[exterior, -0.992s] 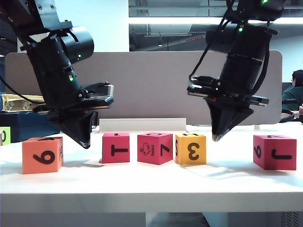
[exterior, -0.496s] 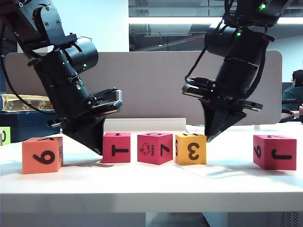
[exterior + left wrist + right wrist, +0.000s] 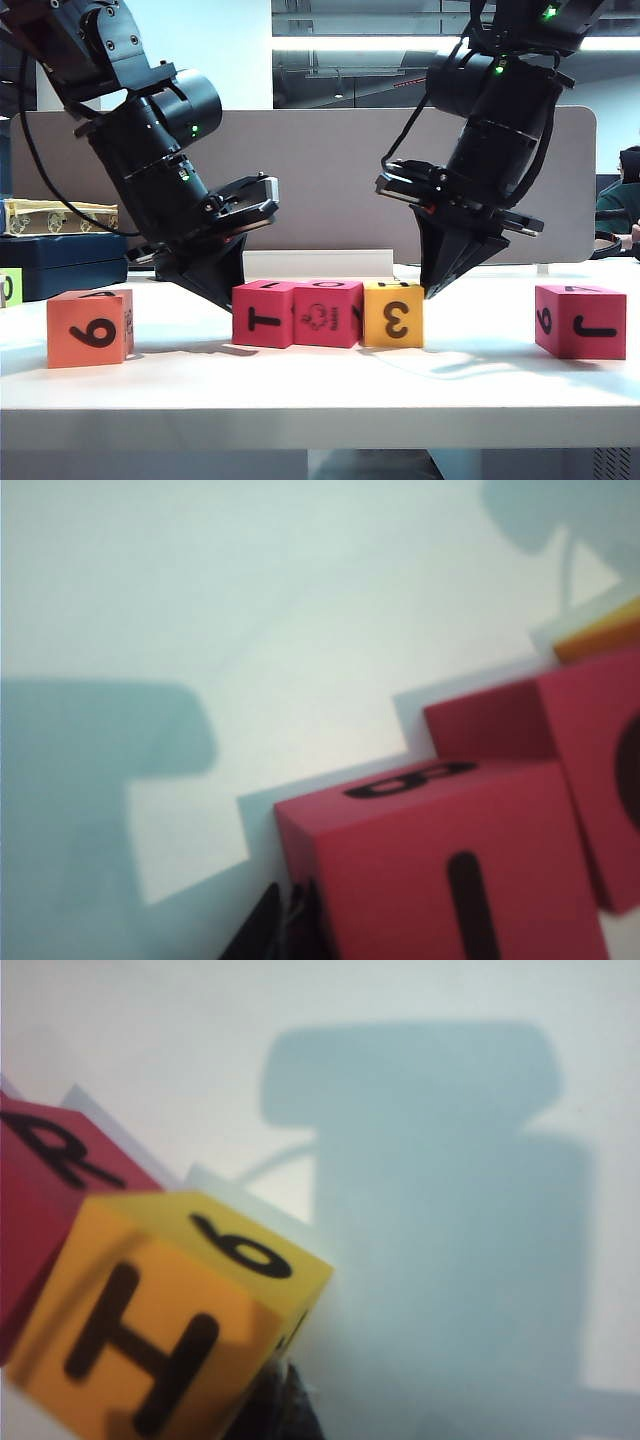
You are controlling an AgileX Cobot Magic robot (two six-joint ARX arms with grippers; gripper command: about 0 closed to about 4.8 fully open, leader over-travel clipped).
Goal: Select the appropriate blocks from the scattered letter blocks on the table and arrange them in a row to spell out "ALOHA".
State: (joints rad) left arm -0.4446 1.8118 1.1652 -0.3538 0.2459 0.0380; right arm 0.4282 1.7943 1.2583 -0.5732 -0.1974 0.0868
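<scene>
Exterior view: my pinched-shut left gripper (image 3: 232, 298) and right gripper (image 3: 430, 292) bracket three touching blocks.
Red block (image 3: 263, 313) touches my left tip; yellow block (image 3: 392, 314) touches my right.

We see an orange block (image 3: 89, 328) bearing a black 6, a crimson-pink block (image 3: 263, 314) with a black T, a crimson-pink rabbit block (image 3: 326, 314), a yellow block (image 3: 393, 314) marked 3, and a crimson-pink J block (image 3: 580, 320), all on the white table (image 3: 320, 390). Both the left gripper (image 3: 226, 298) and the right gripper (image 3: 432, 290) are black.
</scene>
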